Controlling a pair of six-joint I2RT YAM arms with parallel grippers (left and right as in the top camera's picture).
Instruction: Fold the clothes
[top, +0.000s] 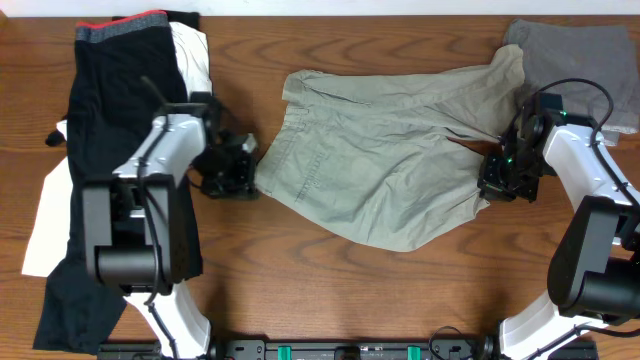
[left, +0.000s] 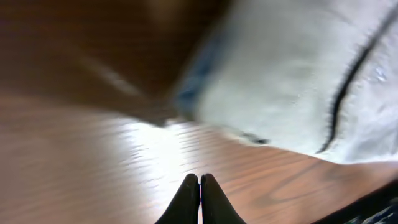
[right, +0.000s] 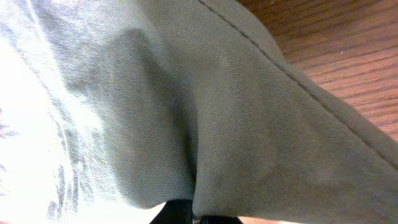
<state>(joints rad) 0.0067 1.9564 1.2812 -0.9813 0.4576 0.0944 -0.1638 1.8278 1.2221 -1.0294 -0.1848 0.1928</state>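
The shorts (top: 380, 170) lie spread flat in the middle of the tabletop (top: 330, 290). Their long axis runs across it from left to right, slightly slanted. The left end sits nearer the front, and the right end climbs toward the far right corner, where a tapered flap overlaps the edge of a grey garment (top: 585, 55). The cloth is creased, with a seamed edge along the far side. I cannot tell which end is the waistband.

The left pincer (top: 228, 168) is just beside the left edge of the shorts. In its wrist view the fingertips are pressed together over bare wood with nothing between them, and the pale cloth shows blurred ahead.

The right pincer (top: 497, 180) is at the right edge of the shorts. It is clenched on the cloth, and a fold gathers into a crease right at its fingertips in the wrist view.

A black garment (top: 105, 130) with a red and grey waistband lies along the left side, over a white cloth (top: 192, 55).
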